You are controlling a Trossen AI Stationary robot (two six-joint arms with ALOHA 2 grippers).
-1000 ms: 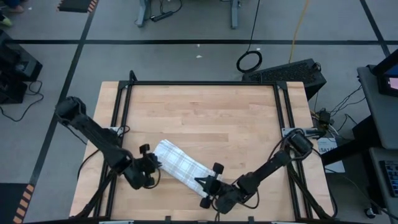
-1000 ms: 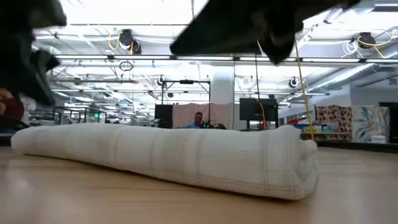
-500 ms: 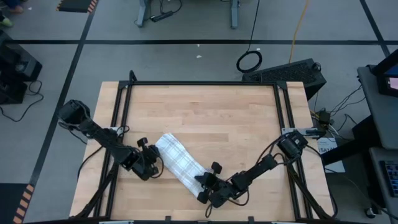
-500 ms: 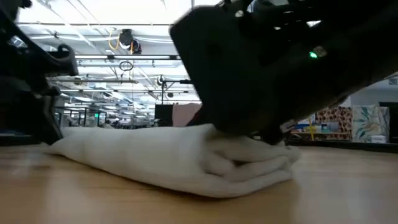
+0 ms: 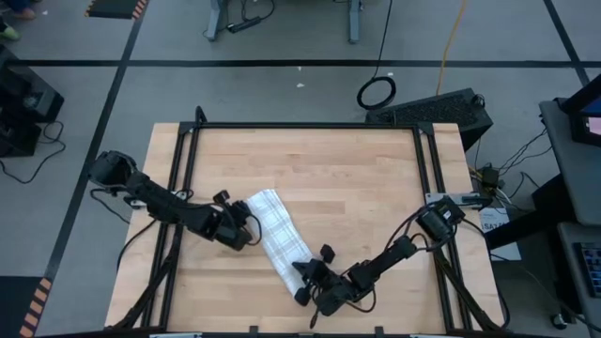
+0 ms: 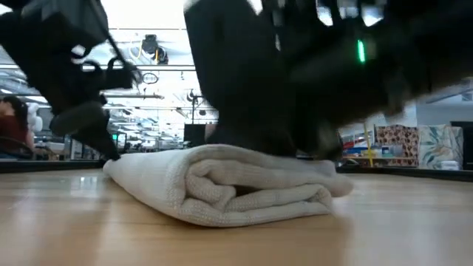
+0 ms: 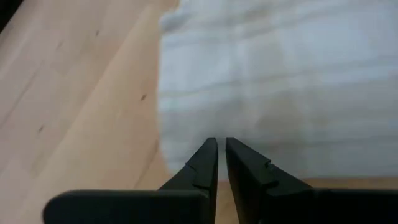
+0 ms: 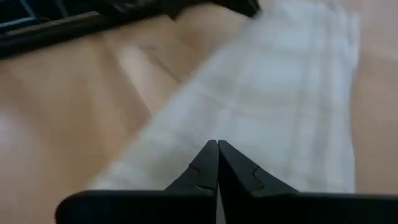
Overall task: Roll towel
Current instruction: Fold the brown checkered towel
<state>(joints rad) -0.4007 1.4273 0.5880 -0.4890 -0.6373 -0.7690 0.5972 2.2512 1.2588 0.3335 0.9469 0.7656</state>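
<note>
The white towel (image 5: pixel 279 235) with a faint grey check lies rolled into a long, flattish bundle on the wooden table, slanting from the far left to the near right. In the low view its near end (image 6: pixel 244 196) shows the folded layers. My left gripper (image 5: pixel 246 228) is shut and stands at the towel's left side near its far end. My right gripper (image 5: pixel 306 278) is shut and stands at the towel's near end. Both wrist views show shut fingers against the cloth. My left gripper touches the towel's long left side (image 7: pixel 217 127) with its shut fingertips, coming slanting down from the table's left. The towel lies flat on the table. My right gripper's shut fingertips rest on the towel's top near its near end (image 8: pixel 217 134), coming slanting from the near right, along the roll.
A black frame (image 5: pixel 188 141) runs round the table top. Bare wood (image 5: pixel 357 178) lies beyond and to the right of the towel. Behind the table the low view shows a workshop room.
My left gripper has gone toward the table's right and far edge, pushing the towel's far end with it. My right gripper has gone a little toward the left at the near end. The towel has turned about, and now points more from near to far.
</note>
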